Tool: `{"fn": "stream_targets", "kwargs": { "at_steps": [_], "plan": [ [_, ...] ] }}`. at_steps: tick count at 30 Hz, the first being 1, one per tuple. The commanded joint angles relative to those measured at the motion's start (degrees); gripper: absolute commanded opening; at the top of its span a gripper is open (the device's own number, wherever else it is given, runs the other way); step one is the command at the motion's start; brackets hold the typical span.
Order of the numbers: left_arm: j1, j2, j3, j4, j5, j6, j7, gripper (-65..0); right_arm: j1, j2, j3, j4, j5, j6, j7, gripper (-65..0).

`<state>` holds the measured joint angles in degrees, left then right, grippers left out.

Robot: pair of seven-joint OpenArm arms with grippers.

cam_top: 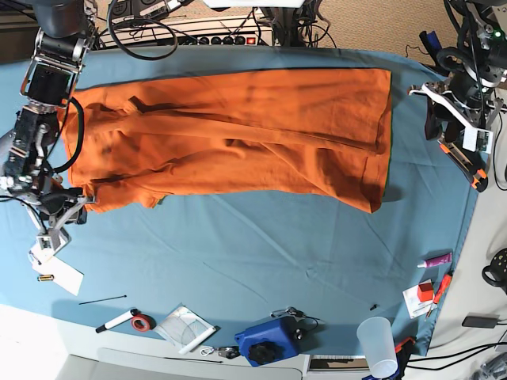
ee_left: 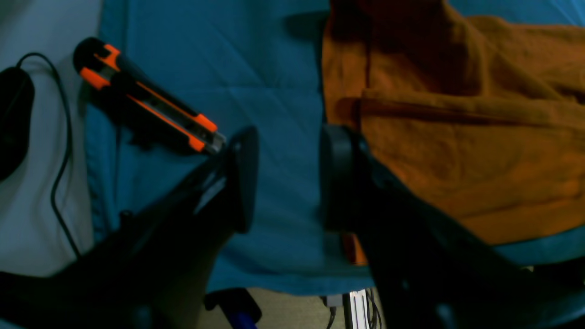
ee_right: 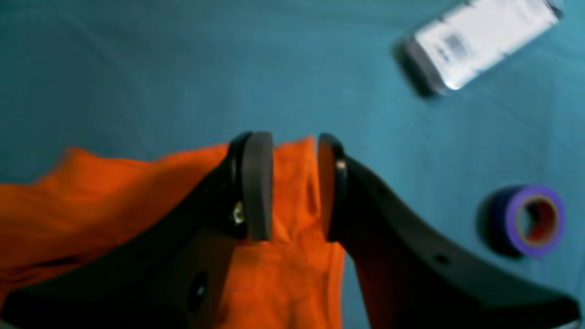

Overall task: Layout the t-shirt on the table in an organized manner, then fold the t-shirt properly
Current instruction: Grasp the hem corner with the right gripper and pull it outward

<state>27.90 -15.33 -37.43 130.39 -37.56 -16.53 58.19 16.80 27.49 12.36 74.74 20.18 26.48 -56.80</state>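
Note:
The orange t-shirt [cam_top: 238, 134] lies spread in a long band across the far half of the table [cam_top: 261, 261], with creases and a bunched left end. My right gripper [ee_right: 295, 185] stands open at that left end [cam_top: 67, 207]. An edge of the t-shirt [ee_right: 292, 192] lies well below the gap between its fingers. My left gripper [ee_left: 285, 178] is open over bare teal cloth just off the shirt's right edge [cam_top: 432, 119]. The t-shirt [ee_left: 457, 137] lies beside its right finger [ee_left: 336, 178].
An orange-and-black utility knife [ee_left: 146, 107] lies beside my left gripper, near the cloth's edge and a black cable [ee_left: 61, 151]. A white box [ee_right: 480, 41] and a purple tape roll [ee_right: 532, 219] sit near my right gripper. A blue device [cam_top: 265, 342], cup [cam_top: 378, 344] and markers line the front edge.

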Motion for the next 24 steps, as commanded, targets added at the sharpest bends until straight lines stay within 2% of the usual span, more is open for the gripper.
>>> {"fn": "stream_targets", "kwargs": {
  "at_steps": [1,9,12,15,21,24],
  "plan": [
    [0.02,-0.52,-0.24,0.83,-0.59,-0.02,-1.2,-41.8,1.44,0.48,-0.46,0.9,-0.7,-0.66,1.55,-47.9],
    [-0.15,-0.55,-0.24,0.83,-0.59,-0.02,-1.18,-41.8,1.44,-3.69,-0.79,-1.7,-3.72,-2.34,1.99,-47.9],
    [-0.15,-0.55,-0.24,0.83,-0.59,-0.02,-1.18,-41.8,1.44,-3.82,-0.76,-4.55,-3.93,-2.34,2.58,-47.9],
    [-0.15,-0.55,-0.24,0.83,-0.59,-0.02,-1.22,-41.8,1.49,-3.8,-0.33,-5.01,-7.02,-2.34,3.72,-47.9],
    [-0.17,-0.55,-0.24,0.83,-0.59,-0.02,-1.25,-41.8,3.89,-3.82,0.17,-5.01,-7.23,-2.38,4.46,-47.9],
    [-0.17,-0.55,-0.24,0.83,-0.59,-0.04,-1.22,-41.8,4.48,-3.82,0.17,-5.01,-8.22,-4.87,4.85,-47.9]
  ]
}}
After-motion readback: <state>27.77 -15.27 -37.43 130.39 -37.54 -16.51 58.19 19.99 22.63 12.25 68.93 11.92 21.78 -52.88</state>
